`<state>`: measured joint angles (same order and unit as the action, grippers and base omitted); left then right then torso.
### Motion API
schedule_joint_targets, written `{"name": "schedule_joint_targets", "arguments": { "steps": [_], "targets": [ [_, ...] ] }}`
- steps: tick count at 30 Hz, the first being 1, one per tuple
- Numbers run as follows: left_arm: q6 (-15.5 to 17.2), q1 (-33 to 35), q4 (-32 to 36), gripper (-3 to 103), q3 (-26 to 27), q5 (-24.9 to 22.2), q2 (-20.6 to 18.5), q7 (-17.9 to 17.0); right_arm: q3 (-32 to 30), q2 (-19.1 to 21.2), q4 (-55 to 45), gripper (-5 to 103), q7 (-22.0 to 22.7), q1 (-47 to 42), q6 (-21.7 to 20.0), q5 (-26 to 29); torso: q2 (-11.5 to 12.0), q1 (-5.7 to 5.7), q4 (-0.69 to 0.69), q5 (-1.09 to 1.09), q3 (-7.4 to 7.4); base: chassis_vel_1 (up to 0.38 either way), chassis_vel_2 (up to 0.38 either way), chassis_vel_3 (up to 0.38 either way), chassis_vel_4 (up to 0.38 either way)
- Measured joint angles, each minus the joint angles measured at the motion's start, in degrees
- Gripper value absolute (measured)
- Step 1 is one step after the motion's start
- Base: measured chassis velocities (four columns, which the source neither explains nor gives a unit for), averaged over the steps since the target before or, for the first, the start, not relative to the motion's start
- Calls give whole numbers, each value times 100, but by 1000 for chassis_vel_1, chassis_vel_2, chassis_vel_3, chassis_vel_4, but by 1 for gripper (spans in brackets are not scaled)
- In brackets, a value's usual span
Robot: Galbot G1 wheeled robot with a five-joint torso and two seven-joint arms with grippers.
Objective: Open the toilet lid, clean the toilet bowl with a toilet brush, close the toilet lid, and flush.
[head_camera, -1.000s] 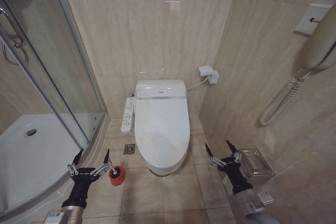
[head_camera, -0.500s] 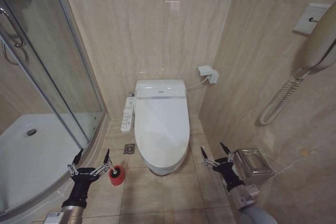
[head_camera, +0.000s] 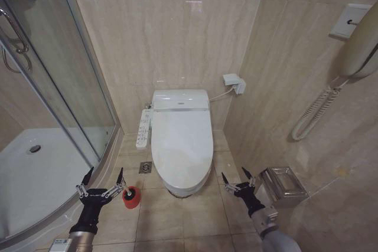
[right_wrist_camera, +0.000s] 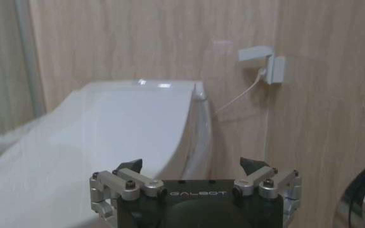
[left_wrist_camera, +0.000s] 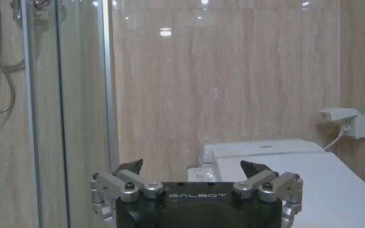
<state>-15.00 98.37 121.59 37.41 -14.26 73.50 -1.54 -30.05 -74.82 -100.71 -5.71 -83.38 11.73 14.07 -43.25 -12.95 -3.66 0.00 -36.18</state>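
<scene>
Setting: small bathroom, beige tiled walls and floor (head_camera: 183,216), glass shower enclosure (head_camera: 53,104) to the robot's left.

Toilet lid (head_camera: 182,140): glossy white, lying shut over the toilet bowl, which is hidden beneath it; the pedestal is seen only as a dark edge at the front. White side control panel (head_camera: 143,128) is fixed on the lid's left flank.

Toilet brush (head_camera: 131,197): stood in its round red holder on the floor, left of the toilet's front; the handle is hard to make out behind a fingertip.

Left gripper (head_camera: 104,176): held low beside the shower's rim, fingers spread wide, nothing held, one tip just beside the holder. No change is noted against the earlier frames.

Right gripper (head_camera: 234,176): fingers spread wide, nothing held. It has been brought leftward since a second ago, away from the metal wall box (head_camera: 284,186) and nearer the toilet's front right edge.

Wall socket with plug (head_camera: 234,82): behind the toilet, right.

Wall handset (head_camera: 360,39): cut off at the frame edge.
</scene>
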Motion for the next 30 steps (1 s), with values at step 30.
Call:
{"name": "schedule_joint_targets", "arguments": {
  "steps": [30],
  "targets": [
    [0,0,0,100,0,0,0,0,-390,-57,104,100,612,-31,58,-831,-1,1,0,-1,0,-14,15,19,-13]
  ]
}}
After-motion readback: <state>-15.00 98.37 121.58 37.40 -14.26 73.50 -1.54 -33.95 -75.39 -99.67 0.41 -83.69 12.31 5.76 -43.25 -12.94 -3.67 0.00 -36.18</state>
